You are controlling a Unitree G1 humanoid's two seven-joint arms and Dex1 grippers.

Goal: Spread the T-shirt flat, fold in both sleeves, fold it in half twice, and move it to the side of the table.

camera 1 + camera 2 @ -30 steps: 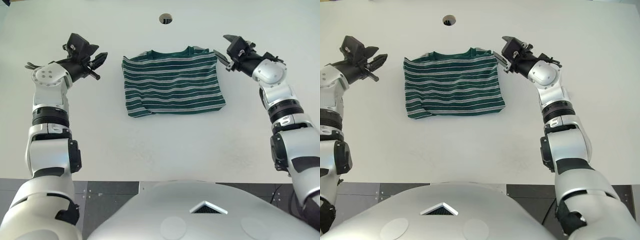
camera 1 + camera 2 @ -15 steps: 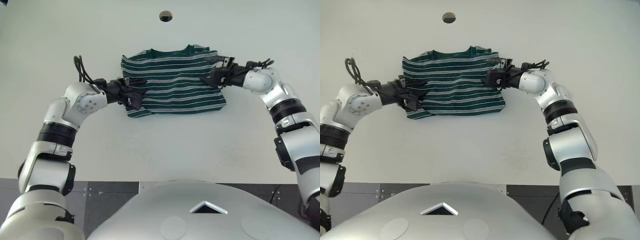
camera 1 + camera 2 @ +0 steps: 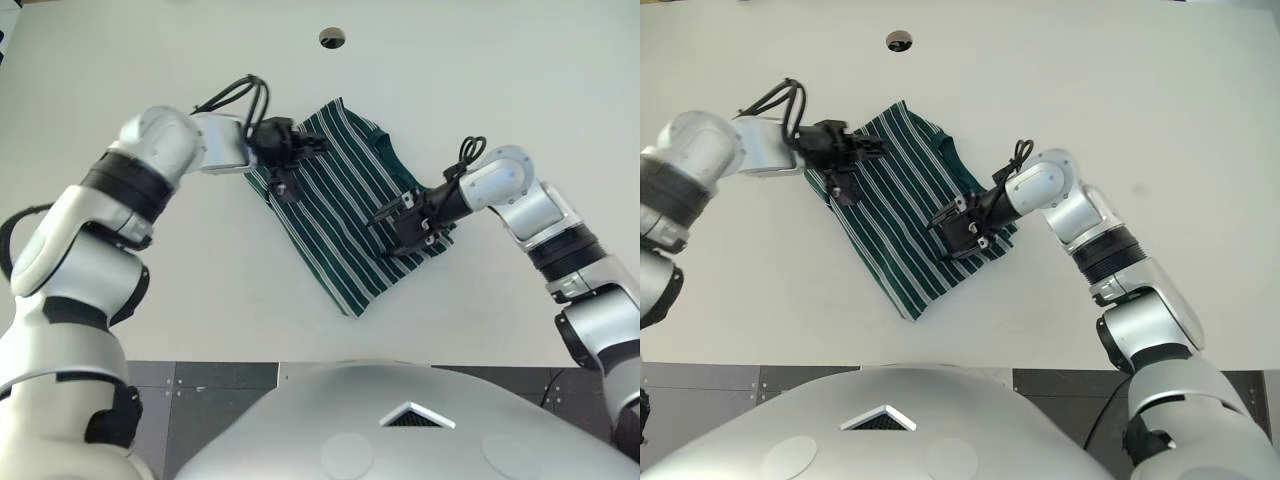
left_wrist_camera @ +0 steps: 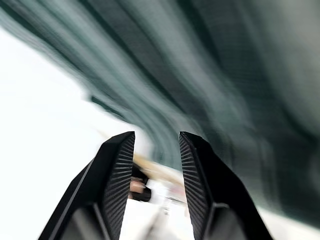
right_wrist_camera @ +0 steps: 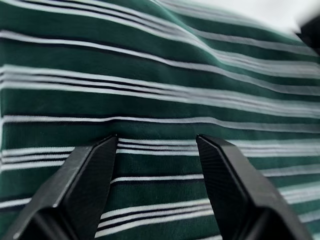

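Note:
The folded green T-shirt with white stripes [image 3: 335, 225] lies diagonally on the white table [image 3: 520, 80], one corner pointing toward the near edge. My left gripper [image 3: 292, 165] sits at the shirt's far-left edge, its fingers [image 4: 120, 165] apart over blurred fabric [image 4: 215, 60]. Pressed down on the shirt's right side is my right gripper [image 3: 402, 228]. In the right wrist view its fingers [image 5: 95, 170] stand spread with striped cloth [image 5: 150, 75] directly beneath and nothing pinched between them.
A small round hole [image 3: 331, 38] is in the table beyond the shirt. Bare white tabletop stretches to the left, right and far side. The table's near edge [image 3: 250, 361] runs just below the shirt's lowest corner.
The shirt has turned from lying square to lying diagonal. My left gripper swung over to its far-left edge and my right gripper slid toward the near side, both staying on the fabric.

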